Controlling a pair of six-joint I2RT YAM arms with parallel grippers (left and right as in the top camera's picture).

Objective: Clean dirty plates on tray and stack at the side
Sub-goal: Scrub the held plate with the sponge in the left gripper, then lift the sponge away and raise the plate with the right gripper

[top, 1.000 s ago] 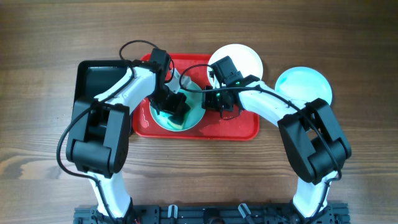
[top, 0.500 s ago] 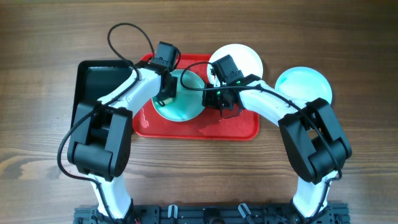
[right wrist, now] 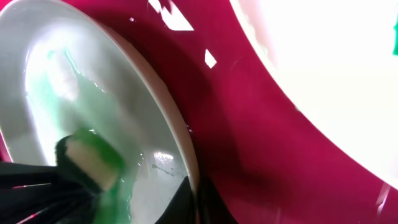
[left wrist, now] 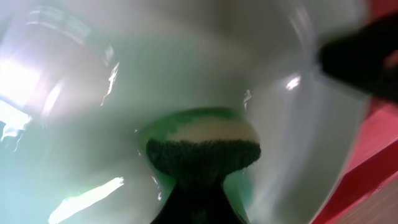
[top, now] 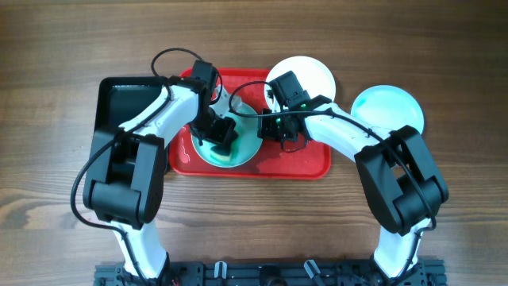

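A pale turquoise plate (top: 238, 143) with teal-green smears lies on the red tray (top: 305, 165). My left gripper (top: 218, 133) is shut on a green sponge (left wrist: 202, 140) and presses it onto this plate's face (left wrist: 93, 124). My right gripper (top: 270, 131) is shut on the plate's right rim (right wrist: 177, 140), one finger on each side. The sponge also shows in the right wrist view (right wrist: 90, 158). A white plate (top: 309, 75) sits at the tray's far edge. A second turquoise plate (top: 389, 107) lies on the table to the right.
A black rectangular tray (top: 119, 107) stands left of the red tray, under my left arm. Wet smears lie on the red tray (right wrist: 261, 137) right of the held plate. Bare wooden table (top: 254, 222) surrounds everything.
My left gripper has moved the sponge back from the plate's far left rim toward its near middle, a scrubbing stroke. The right gripper has kept hold of the rim without moving.
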